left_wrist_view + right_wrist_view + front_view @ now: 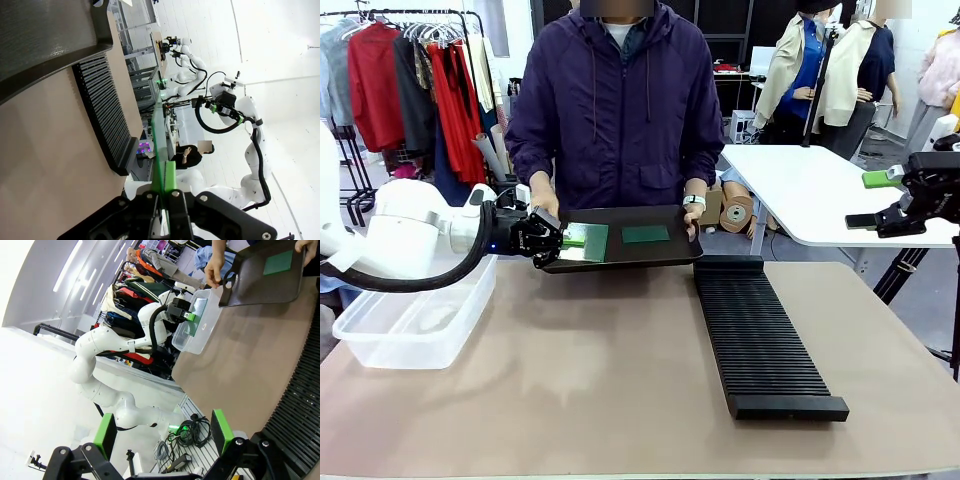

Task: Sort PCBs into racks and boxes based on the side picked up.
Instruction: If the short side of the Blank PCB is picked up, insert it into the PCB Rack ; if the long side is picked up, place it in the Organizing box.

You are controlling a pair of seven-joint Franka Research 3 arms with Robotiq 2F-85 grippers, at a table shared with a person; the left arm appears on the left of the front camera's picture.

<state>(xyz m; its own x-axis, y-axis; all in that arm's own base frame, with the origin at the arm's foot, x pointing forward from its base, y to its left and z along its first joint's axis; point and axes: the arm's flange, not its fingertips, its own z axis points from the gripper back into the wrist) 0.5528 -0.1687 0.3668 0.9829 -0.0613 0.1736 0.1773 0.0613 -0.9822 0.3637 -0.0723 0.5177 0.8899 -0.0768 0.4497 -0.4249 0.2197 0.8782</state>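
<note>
two boards here: left gripper (552, 240) pinches the pale pcb (588, 241) over the left end of the person's black tray (620, 263), dark pcb (645, 234) lies on it. right gripper (872, 200) hangs spread wide.

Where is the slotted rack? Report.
Front view: the rack lies on the table, right of centre, its far end by the hand-held tray.

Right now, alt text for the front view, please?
The left gripper is shut on a thin pale green circuit board at the left end of a wide black tray held by a person; a darker green board lies on it. The right gripper hangs open at far right.
</note>
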